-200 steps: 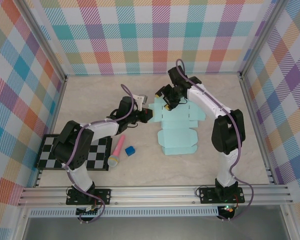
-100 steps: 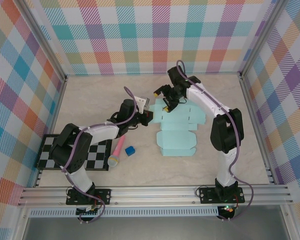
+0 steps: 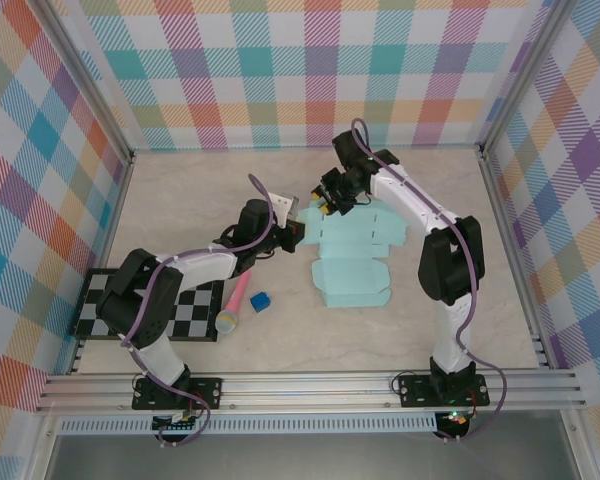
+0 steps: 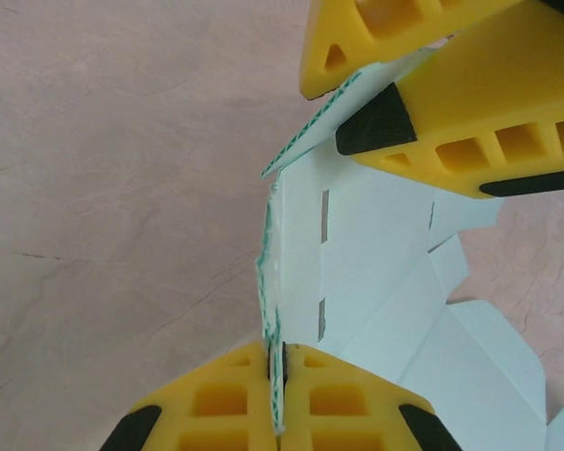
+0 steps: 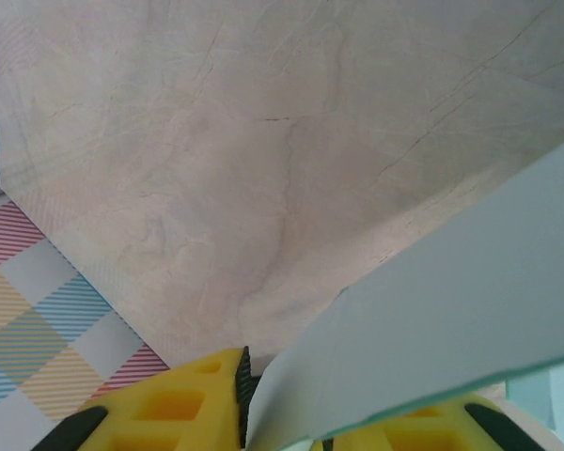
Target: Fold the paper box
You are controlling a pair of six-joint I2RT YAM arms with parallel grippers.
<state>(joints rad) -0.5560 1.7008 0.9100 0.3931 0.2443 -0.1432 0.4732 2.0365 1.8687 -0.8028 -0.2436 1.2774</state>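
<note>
The paper box point(image 3: 352, 262) is a flat pale mint die-cut sheet lying mid-table. My left gripper point(image 3: 295, 233) is shut on the sheet's left edge flap, which stands upright between its yellow fingers point(image 4: 216, 404); the pinch point(image 4: 278, 362) shows close up in the left wrist view. My right gripper point(image 3: 328, 198) is closing around the far left flap, raised off the table. In the left wrist view its yellow, black-tipped fingers point(image 4: 470, 122) stand apart around that flap's corner. In the right wrist view the paper point(image 5: 451, 310) runs down between the right gripper's point(image 5: 282, 423) jaws and hides one pad.
A pink microphone-shaped toy point(image 3: 233, 303) and a tiny dark blue cube point(image 3: 259, 300) lie left of the sheet. A black-and-white checkered mat point(image 3: 100, 305) sits at the near left. Plaid walls point(image 3: 310, 70) and metal posts enclose the beige tabletop point(image 3: 430, 330).
My right gripper shifted slightly left and partly closed around the far left flap. My left gripper kept its pinch and stayed nearly in place.
</note>
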